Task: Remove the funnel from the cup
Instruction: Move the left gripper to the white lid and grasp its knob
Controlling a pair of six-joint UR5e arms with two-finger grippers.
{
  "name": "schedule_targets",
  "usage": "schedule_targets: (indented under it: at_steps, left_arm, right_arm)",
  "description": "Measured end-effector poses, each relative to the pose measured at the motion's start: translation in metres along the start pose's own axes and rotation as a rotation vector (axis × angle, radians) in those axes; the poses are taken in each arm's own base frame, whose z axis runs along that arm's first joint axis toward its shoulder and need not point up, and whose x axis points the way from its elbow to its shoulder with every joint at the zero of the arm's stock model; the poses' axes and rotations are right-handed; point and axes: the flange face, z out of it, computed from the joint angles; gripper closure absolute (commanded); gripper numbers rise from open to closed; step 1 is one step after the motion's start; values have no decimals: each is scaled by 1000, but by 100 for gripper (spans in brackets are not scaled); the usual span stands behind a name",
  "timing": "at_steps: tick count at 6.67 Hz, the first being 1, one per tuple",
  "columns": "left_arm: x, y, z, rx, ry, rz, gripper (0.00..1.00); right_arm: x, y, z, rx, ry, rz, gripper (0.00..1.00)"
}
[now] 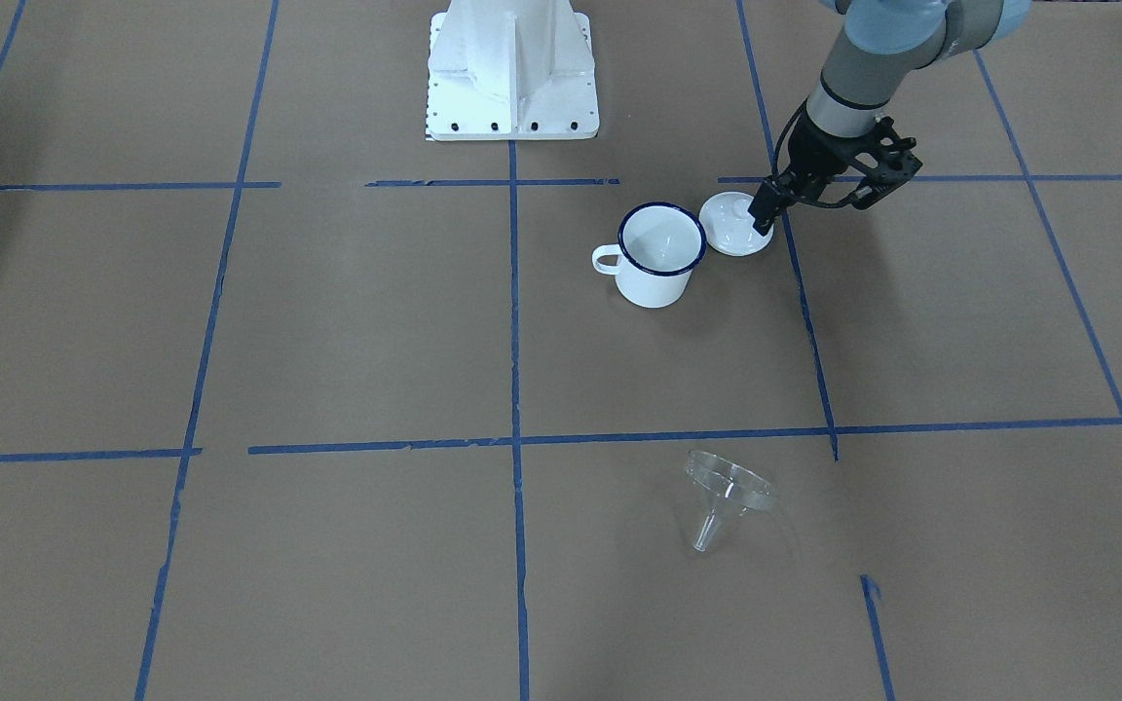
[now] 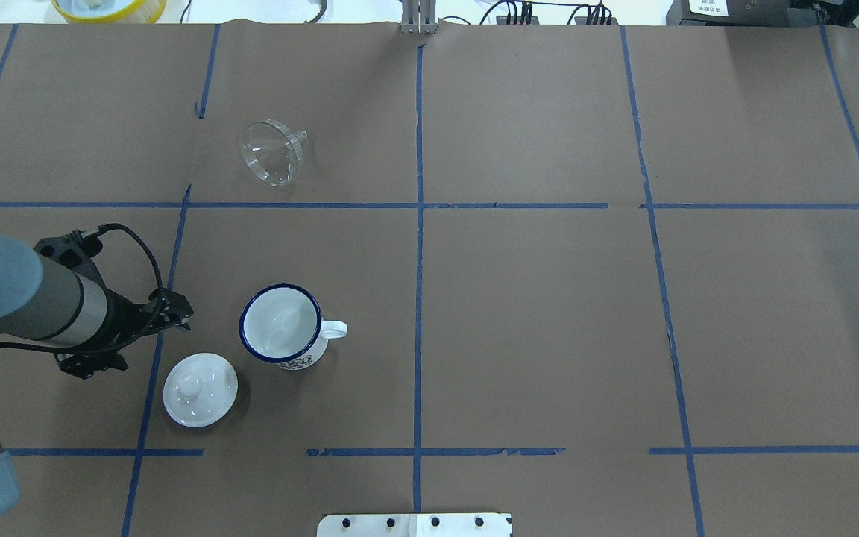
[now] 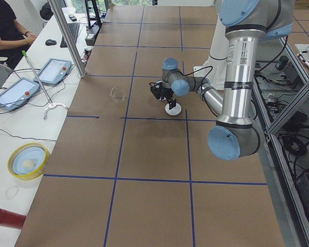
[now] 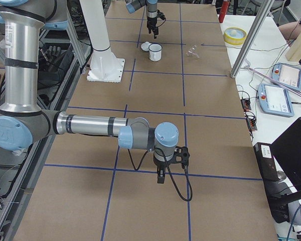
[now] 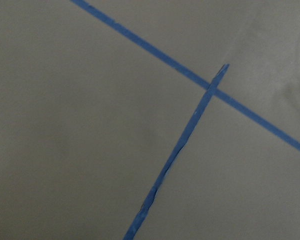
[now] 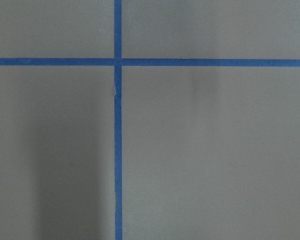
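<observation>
The clear funnel (image 1: 729, 492) lies on its side on the brown paper, far from the cup and on the operators' side of the table; it also shows in the overhead view (image 2: 273, 153). The white mug with a dark blue rim (image 1: 658, 255) stands upright and empty (image 2: 282, 326). My left gripper (image 1: 763, 216) hangs just above the table beside the white knobbed lid (image 1: 729, 232), its fingers wide apart and holding nothing (image 2: 180, 312). My right gripper (image 4: 160, 178) hovers over bare paper far from these things; it is open.
The lid (image 2: 200, 389) lies flat next to the mug. The white robot base (image 1: 512, 73) stands at the table's robot side. A yellow bowl (image 3: 28, 159), tablets (image 3: 56, 69) and cables lie on the side bench. Blue tape lines cross the paper.
</observation>
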Motion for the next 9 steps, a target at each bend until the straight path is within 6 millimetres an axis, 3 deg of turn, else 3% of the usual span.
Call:
schedule_targets:
  at_steps: [2, 5, 7, 9]
  left_arm:
    - [10, 30, 14, -32, -18, -16, 0]
    - [4, 41, 40, 17, -50, -2, 6]
    - [3, 42, 42, 21, -52, 0, 31]
    - [3, 42, 42, 20, -51, -6, 37]
  right_arm:
    - [0, 0, 0, 0, 0, 0, 0]
    - [0, 0, 0, 0, 0, 0, 0]
    - [0, 0, 0, -1, 0, 1, 0]
    - [0, 0, 0, 0, 0, 0, 0]
